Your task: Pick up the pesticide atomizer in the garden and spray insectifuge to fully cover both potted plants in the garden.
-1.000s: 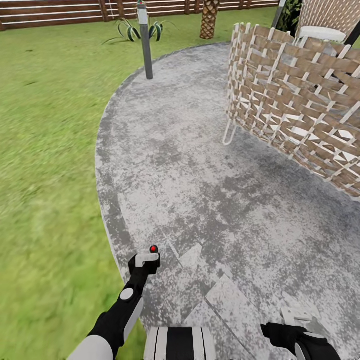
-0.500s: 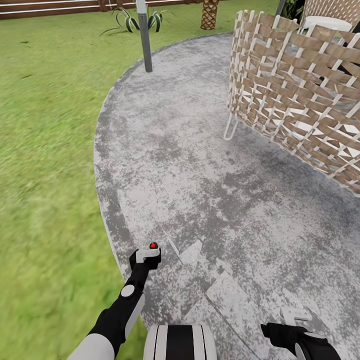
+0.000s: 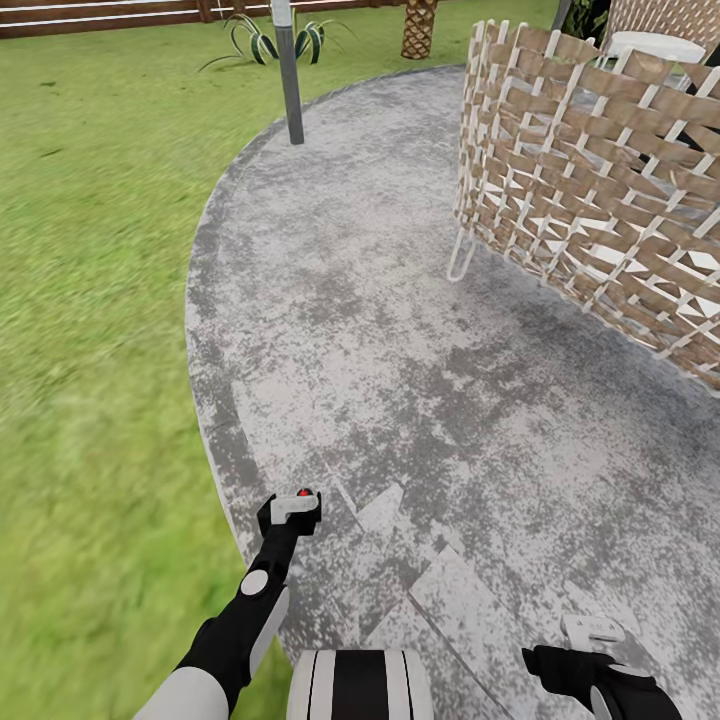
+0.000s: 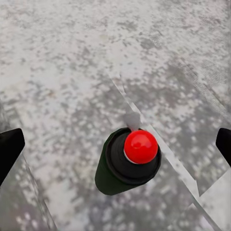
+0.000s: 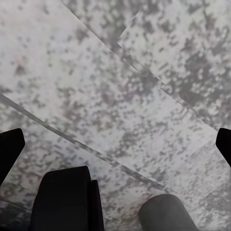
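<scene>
Head view: the left gripper (image 3: 291,512) is open above one pesticide atomizer (image 3: 303,496) standing on the paved patio (image 3: 400,330), so pickup isn't done yet; grasping and spraying remain. One potted plant (image 3: 275,38) stands far off by the fence.

Left wrist view: fingers (image 4: 9,149) spread wide around the bottle.

Right wrist view: fingers (image 5: 10,147) wide, empty.

Nothing readable anywhere tbh. No text, labels, brands or numbers on the pesticide atomizer (image 4: 127,161), just a plain red dot on its head.
</scene>
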